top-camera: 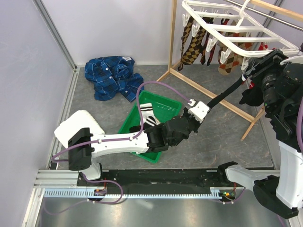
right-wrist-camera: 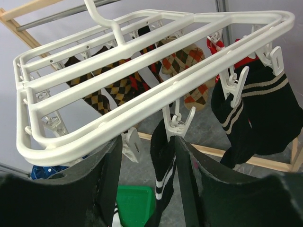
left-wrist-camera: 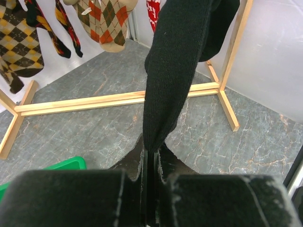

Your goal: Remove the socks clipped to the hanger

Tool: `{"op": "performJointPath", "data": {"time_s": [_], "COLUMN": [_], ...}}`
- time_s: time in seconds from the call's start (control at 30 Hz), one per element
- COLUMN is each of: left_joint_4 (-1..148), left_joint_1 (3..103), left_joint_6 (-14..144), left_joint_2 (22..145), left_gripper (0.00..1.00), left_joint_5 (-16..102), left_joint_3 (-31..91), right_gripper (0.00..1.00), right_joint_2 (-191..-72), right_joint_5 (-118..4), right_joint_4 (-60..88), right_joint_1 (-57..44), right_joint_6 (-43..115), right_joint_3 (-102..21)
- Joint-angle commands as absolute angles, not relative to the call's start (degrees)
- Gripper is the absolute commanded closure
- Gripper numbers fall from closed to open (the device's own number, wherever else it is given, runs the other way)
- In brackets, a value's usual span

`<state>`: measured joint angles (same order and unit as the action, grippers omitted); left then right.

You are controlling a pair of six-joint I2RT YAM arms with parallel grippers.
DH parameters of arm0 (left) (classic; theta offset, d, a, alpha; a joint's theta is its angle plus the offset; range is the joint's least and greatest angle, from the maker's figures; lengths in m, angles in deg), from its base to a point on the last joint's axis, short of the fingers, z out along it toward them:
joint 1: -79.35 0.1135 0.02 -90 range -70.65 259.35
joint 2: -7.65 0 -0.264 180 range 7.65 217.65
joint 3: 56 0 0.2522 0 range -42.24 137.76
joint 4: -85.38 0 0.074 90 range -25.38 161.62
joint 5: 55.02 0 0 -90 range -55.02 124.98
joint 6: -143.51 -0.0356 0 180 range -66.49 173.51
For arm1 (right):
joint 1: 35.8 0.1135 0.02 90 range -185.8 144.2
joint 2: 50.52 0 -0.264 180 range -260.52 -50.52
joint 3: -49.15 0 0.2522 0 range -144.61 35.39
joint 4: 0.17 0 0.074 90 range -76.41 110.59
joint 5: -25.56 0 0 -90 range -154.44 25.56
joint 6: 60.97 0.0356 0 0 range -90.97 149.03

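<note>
The left gripper [left-wrist-camera: 151, 153] was clamped tight on the lower end of the black sock [left-wrist-camera: 175, 71]. The sock ran taut, long axis slanting up and away toward the hanger [right-wrist-camera: 102, 126]. Up there a clip [right-wrist-camera: 177, 124] sat right between the right gripper's [right-wrist-camera: 147, 146] fingers, which stood apart. The right arm was plainly nearer for the release, I'd say.

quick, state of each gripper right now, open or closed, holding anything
left gripper: closed on the long white-striped black sock
right gripper: open, holding nothing, just under the white plastic grid hanger
</note>
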<state>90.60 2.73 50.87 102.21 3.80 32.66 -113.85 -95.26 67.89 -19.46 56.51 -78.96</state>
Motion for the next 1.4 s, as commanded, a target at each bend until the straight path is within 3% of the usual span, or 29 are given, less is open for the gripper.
{"op": "performJointPath", "data": {"time_s": [0.0,0.27,0.67,1.03,1.17,1.37], "left_joint_4": [93.33,92.89,94.72,97.72,97.64,97.29], "left_joint_1": [2.53,2.53,2.53,2.45,2.45,2.45], "left_joint_6": [50.52,50.87,50.08,49.64,49.03,48.32], "left_joint_2": [99.41,99.67,100.46,101.43,101.78,101.78], "left_gripper": [0.98,0.98,0.98,0.98,0.98,0.98], "left_joint_5": [2.99,4.13,7.38,10.81,9.59,8.18], "left_joint_3": [32.91,33.35,33.18,31.24,31.5,31.94], "right_gripper": [0.43,0.36,0.36,0.36,0.34,0.32], "right_joint_2": [-115.2,-114.24,-114.59,-113.53,-114.67,-114.15], "right_joint_5": [-96.86,-101.96,-106.01,-103.99,-97.41,-98.18], "right_joint_4": [70.63,71.07,66.16,63.51,66.31,67.29], "right_joint_1": [-19.28,-19.28,-19.28,-19.28,-19.37,-19.28], "right_joint_6": [57.15,56.71,55.92,56.1,55.04,52.85], "right_joint_3": [-82.03,-80.8,-78.79,-76.94,-80.43,-83.78]}}
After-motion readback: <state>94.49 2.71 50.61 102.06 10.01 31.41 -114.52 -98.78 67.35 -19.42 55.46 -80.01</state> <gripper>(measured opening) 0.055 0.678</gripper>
